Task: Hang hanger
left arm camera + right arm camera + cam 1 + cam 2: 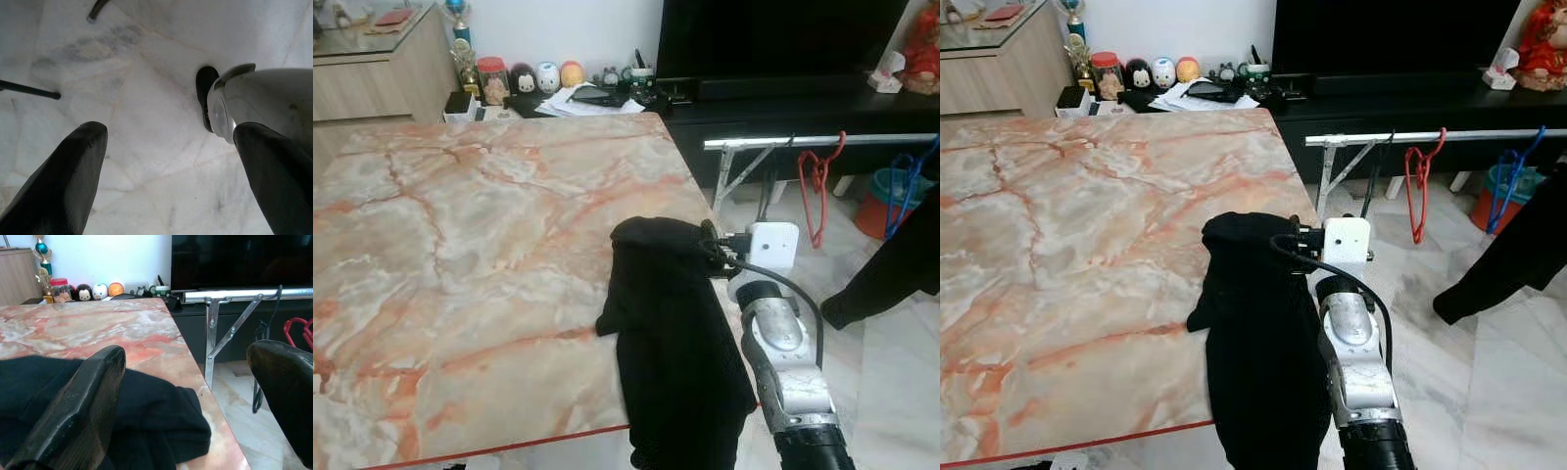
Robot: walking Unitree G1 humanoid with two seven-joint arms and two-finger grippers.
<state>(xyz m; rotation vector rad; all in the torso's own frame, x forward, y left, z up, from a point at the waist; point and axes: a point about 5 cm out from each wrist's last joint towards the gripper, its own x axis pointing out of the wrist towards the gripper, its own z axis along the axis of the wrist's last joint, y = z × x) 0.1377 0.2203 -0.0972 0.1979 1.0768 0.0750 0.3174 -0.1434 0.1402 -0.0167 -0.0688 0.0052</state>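
Right wrist view: I'm holding the right end effector (190, 396) spread over the black garment (146, 426) on the worktop (98, 328); closing now risks pinching cloth, missing any hanger.

Even, soft indoor light fills the room. My head views are sharp, with no motion blur. The marble surface (460, 255) shows a pale sheen but no hard glare. The black cloth (671, 343) reads as a flat dark mass, folds barely visible. The screen (773, 39) is a deep black block. In my wrist views my fingers (83, 411) loom close and slightly soft. The floor (146, 122) under my left wrist looks dimmer, greyish, with faint smudged shadows.
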